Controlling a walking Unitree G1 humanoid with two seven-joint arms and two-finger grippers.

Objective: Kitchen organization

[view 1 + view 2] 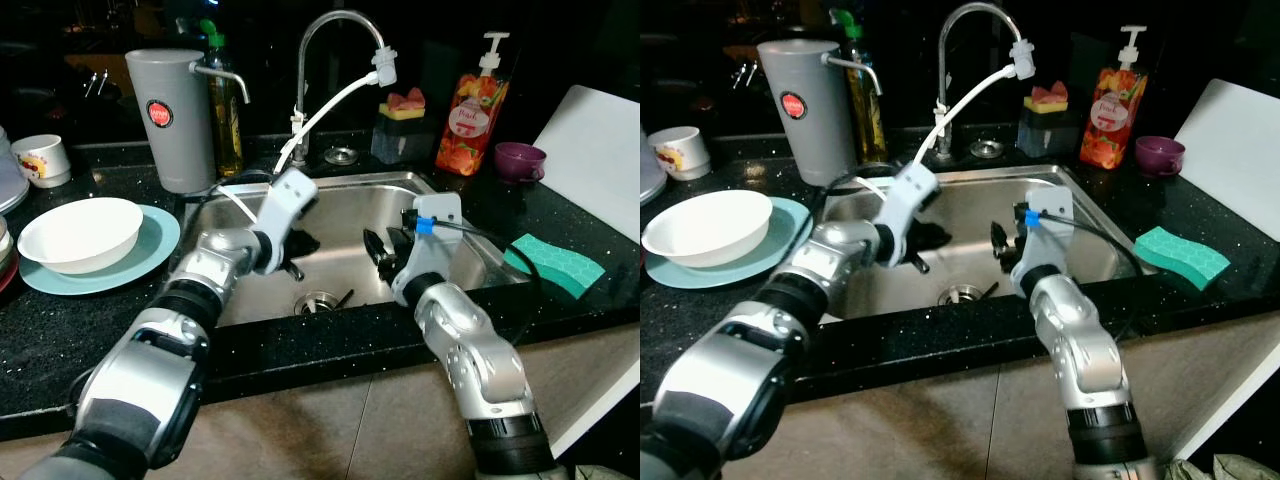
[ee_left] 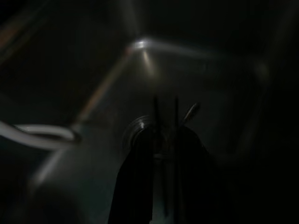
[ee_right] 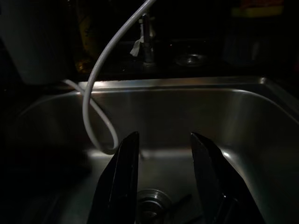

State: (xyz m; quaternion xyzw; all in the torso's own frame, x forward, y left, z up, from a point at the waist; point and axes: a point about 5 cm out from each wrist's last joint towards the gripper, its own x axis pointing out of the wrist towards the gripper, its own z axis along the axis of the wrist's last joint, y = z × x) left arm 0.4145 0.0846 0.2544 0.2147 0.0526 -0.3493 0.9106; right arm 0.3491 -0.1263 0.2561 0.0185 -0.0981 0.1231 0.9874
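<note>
- The right end effector (image 3: 161, 179) is held level above the steel sink (image 1: 470, 255), toward its right side, with its two black fingers (image 3: 119, 182) spread apart and nothing between them.
- The left end effector (image 2: 163, 177) is reaching down into the left half of the sink, its fingers pressed close together with only a thin slit between; a thin, dark utensil handle seems to be running up through that slit, but the dim wrist view is not making clear whether it is pinched.
- A round drain (image 1: 318, 300) is sitting in the middle of the basin floor, with a small dark utensil (image 1: 343, 296) lying just beside it.
- A white hose (image 1: 335, 105) is looping from the spout of the faucet (image 1: 335, 25) down into the left part of the basin.
- On the black table to the left of the sink, a white bowl (image 1: 80, 232) is resting on a pale blue plate (image 1: 150, 248).
- Near the table's right edge, a teal sponge (image 1: 555, 262) is lying by a white board (image 1: 600, 150).
- Along the back edge of the table, a grey pitcher (image 1: 172, 115), an oil bottle (image 1: 225, 110), a sponge holder (image 1: 402, 125), an orange soap dispenser (image 1: 472, 110) and a purple cup (image 1: 520, 160) are standing in a row.
- At the far left, a white mug (image 1: 40, 160) is sitting.
</note>
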